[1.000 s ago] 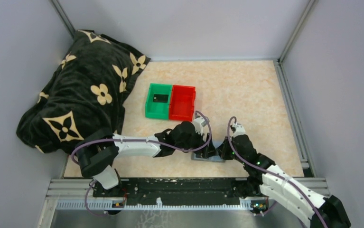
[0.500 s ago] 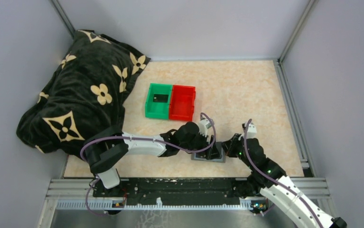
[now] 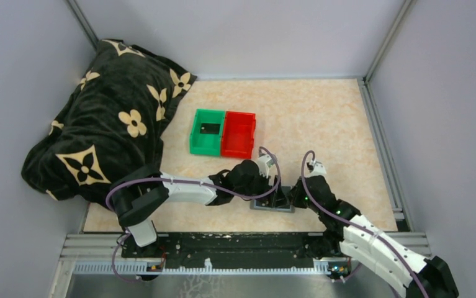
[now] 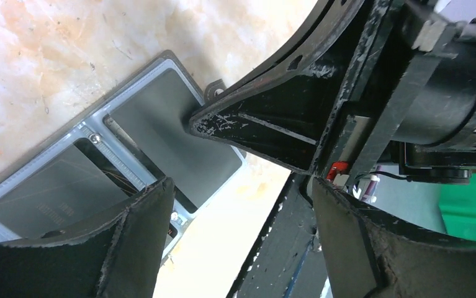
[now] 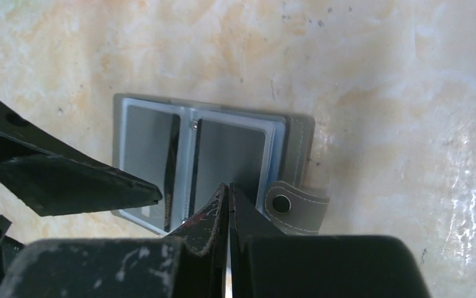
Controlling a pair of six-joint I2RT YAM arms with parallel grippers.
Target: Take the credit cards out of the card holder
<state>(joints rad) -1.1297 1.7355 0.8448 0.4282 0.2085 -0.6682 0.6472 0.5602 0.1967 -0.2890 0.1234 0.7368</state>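
The grey card holder (image 3: pixel 272 205) lies open on the table between both arms, showing two grey slotted panels (image 5: pixel 161 149) and a snap tab (image 5: pixel 292 202). Thin dark edges show beside its spine; whether they are credit cards I cannot tell. One dark credit card (image 3: pixel 209 128) lies in the green bin. My right gripper (image 5: pixel 228 187) is shut, its tips pressing on the right-hand panel. My left gripper (image 4: pixel 240 186) stands wide open just over the holder's near edge, nothing between its fingers (image 4: pixel 133 239). The right gripper's finger crosses the left wrist view over the card holder (image 4: pixel 86 180).
A green bin (image 3: pixel 193 133) and a red bin (image 3: pixel 253 133) stand joined behind the holder. A black blanket with cream flowers (image 3: pixel 105 118) is heaped at the far left. Grey walls and metal rails enclose the table.
The left gripper has come down slightly over the holder and opened slightly wider. The right arm swung out to the right and came back, its shut tips staying at the holder.
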